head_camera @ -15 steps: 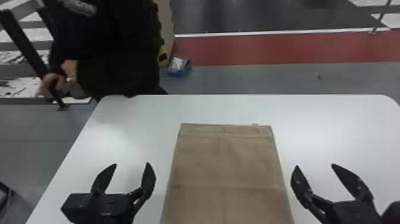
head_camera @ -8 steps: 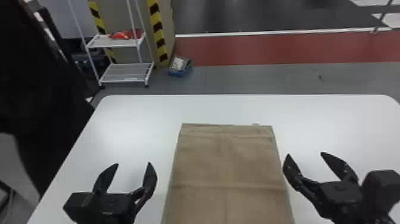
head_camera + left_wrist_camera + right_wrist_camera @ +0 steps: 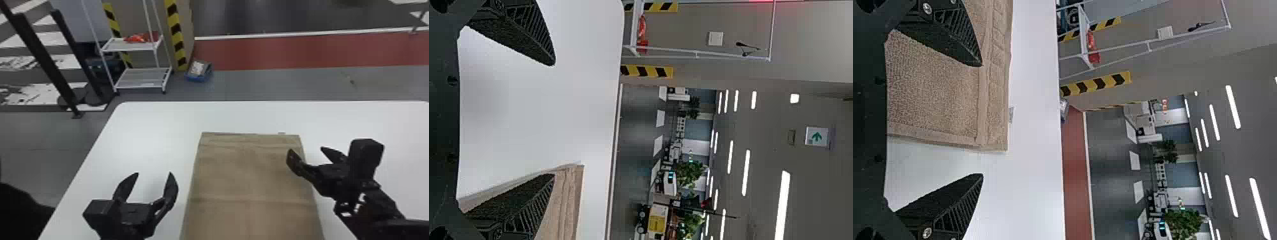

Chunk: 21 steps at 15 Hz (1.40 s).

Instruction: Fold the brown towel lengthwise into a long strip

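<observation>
1. Brown towel (image 3: 249,182) — flat on the white table (image 3: 153,127), lower centre.
2. Left gripper (image 3: 154,173): lower left, fingers spread wide, holding nothing.
3. Right gripper (image 3: 306,149): lower right, at the towel's right edge — fingers spread wide, empty.

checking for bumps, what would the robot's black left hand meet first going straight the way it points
The left hand looks free to go on over the white table, with the brown cloth towel off to its right, but its height is unclear, so it might touch the tabletop.
</observation>
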{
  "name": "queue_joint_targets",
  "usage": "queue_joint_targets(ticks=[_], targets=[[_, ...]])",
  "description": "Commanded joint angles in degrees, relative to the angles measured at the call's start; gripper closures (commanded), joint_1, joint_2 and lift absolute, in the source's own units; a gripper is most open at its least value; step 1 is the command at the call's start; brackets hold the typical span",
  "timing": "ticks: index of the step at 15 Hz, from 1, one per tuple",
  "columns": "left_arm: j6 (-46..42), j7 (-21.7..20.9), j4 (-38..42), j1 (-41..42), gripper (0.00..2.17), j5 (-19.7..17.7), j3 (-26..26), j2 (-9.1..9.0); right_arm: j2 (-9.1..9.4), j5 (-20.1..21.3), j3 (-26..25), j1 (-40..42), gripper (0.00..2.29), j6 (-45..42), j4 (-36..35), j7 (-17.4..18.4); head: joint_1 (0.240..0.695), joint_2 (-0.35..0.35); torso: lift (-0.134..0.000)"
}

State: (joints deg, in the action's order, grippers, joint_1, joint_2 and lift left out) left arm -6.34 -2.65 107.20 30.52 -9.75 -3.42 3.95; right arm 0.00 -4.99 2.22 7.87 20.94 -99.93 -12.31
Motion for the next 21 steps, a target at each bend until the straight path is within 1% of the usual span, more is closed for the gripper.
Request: queue_joint_targets(ticks=[1, 6, 8, 13, 21], targets=[[0.32, -0.34, -0.5, -0.82, 0.08, -0.01, 0.17, 0.0, 0.05, 0.25, 0.42, -3.39, 0.09, 2.23, 3.34, 0.0, 0.695, 0.136, -0.116], [0.5, -0.78, -1.91, -2.31, 0.08, -0.1, 0.43, 0.09, 0.05, 1.48, 1.38, -8.57, 0.11, 3.1, 11.25, 0.0, 0.695, 0.136, -0.116], [0.67, -0.95, -2.08, -2.66, 0.08, -0.1, 0.52, 0.09, 0.05, 2.09, 2.0, -9.72, 0.11, 2.75, 13.27, 0.0, 0.695, 0.136, -0.116], [1.2, -1.13, -2.26, -3.1, 0.08, -0.1, 0.52, 0.18, 0.05, 2.97, 2.61, -11.47, 0.13, 2.75, 15.73, 0.0, 0.695, 0.137, -0.116], [1.2, -1.22, -2.35, -3.1, 0.08, -0.01, 0.69, 0.18, 0.05, 2.97, 4.28, -12.0, 0.14, 2.93, 15.99, 0.0, 0.695, 0.149, -0.116]])
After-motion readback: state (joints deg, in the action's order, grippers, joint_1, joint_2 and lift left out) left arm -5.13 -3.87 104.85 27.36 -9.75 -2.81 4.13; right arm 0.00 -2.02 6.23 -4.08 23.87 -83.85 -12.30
